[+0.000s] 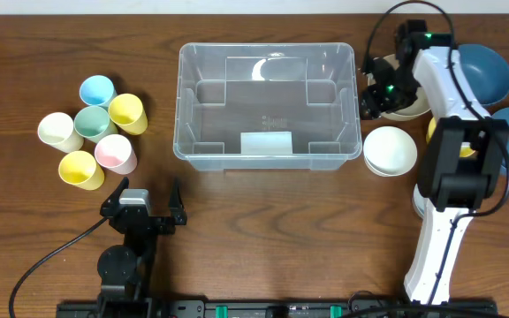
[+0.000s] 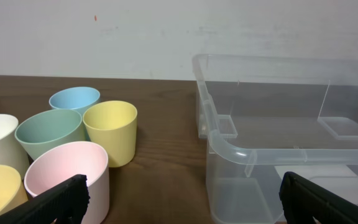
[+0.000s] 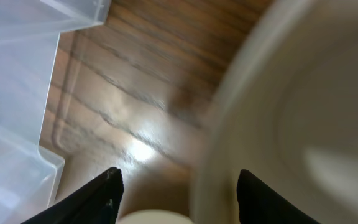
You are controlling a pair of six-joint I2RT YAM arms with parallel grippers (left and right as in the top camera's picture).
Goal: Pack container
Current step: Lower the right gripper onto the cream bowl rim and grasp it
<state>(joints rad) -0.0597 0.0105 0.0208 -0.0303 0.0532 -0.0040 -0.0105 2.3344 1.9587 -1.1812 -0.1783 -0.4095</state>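
- The container (image 1: 263, 110) sits empty in the middle of the tabletop (image 1: 263, 230).
- The right hand (image 3: 179, 186) is held part-open across the rim of a cream bowl (image 3: 291, 112); no grip is seen yet.
- The left hand (image 1: 148, 193) is spread wide, with nothing in it.
- The bowl could be pinched badly and slip, or be bumped into the container's wall just beside it.
- Lots of room is seen inside the container.
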